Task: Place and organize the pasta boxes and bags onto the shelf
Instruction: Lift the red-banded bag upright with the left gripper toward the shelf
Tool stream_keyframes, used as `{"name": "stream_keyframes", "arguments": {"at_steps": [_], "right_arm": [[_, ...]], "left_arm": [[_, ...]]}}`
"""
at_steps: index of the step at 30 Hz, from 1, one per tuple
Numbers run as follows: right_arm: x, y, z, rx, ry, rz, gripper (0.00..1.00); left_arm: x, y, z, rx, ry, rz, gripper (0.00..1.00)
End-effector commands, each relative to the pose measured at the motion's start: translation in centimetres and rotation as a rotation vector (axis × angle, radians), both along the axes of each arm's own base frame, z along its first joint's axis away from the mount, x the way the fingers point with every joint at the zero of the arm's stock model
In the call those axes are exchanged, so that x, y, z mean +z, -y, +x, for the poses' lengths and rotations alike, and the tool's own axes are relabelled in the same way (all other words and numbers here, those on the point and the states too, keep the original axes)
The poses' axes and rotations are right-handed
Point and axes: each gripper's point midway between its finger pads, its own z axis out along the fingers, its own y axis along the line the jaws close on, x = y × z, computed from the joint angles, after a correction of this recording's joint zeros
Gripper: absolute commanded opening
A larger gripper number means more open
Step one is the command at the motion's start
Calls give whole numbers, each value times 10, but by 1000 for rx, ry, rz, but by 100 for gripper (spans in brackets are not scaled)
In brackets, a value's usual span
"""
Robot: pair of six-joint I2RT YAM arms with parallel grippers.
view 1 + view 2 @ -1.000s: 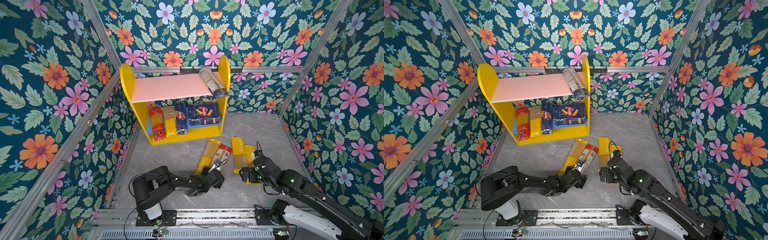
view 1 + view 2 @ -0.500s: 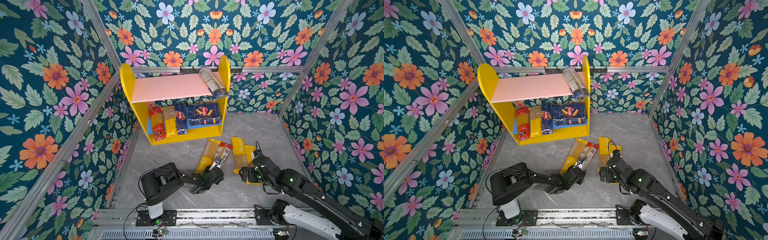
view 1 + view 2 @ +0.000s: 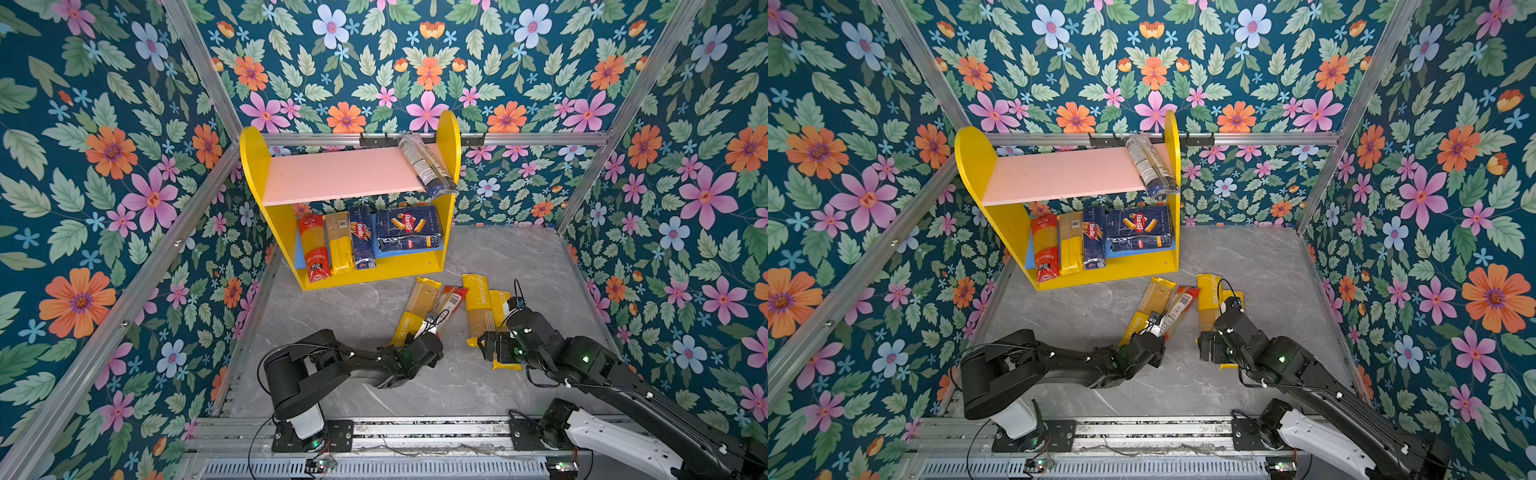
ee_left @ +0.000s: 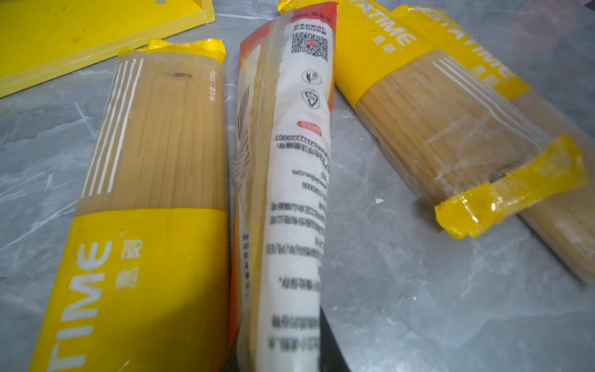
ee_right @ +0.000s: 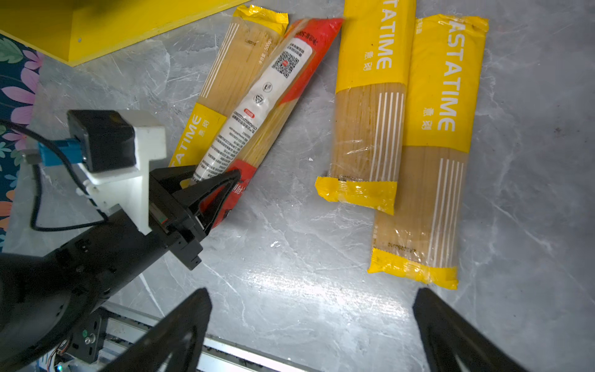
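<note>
On the worktop (image 5: 289,257), left gripper (image 5: 219,183): we clamp the red bag's (image 5: 277,87) near end.
Right gripper (image 5: 310,296): ours hangs wide, holding nothing.
Yellow bags (image 5: 370,112): three lie beside the red one.
Shelf (image 3: 451,137): behind; both boxes (image 3: 409,228) on its blue board (image 3: 300,257).

I see teal floral walls (image 3: 104,166), braced by aluminium rails (image 3: 540,138), enclosing a grey marbled floor (image 3: 511,257) under even light.

The left hand (image 5: 214,176) is clamped on one red end of a red-and-clear plastic spaghetti bag (image 5: 280,80), which overlaps a yellow plastic spaghetti bag (image 5: 231,71). The right hand (image 5: 312,294) gapes wide above the grey marbled tabletop (image 5: 289,251).
</note>
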Motion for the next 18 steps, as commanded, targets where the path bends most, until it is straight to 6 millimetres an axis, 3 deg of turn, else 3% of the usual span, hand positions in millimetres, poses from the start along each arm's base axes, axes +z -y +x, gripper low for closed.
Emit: {"name": "stream_keyframes", "arguments": {"at_steps": [1, 9, 18], "right_arm": [[5, -1, 1, 10, 10, -1, 99], [16, -7, 6, 22, 25, 8, 99], [30, -18, 15, 32, 44, 24, 99]], "left_arm": [[-27, -31, -22, -29, -115, 162, 0], [22, -39, -22, -11, -57, 80, 0], [93, -73, -31, 33, -2, -29, 0]]}}
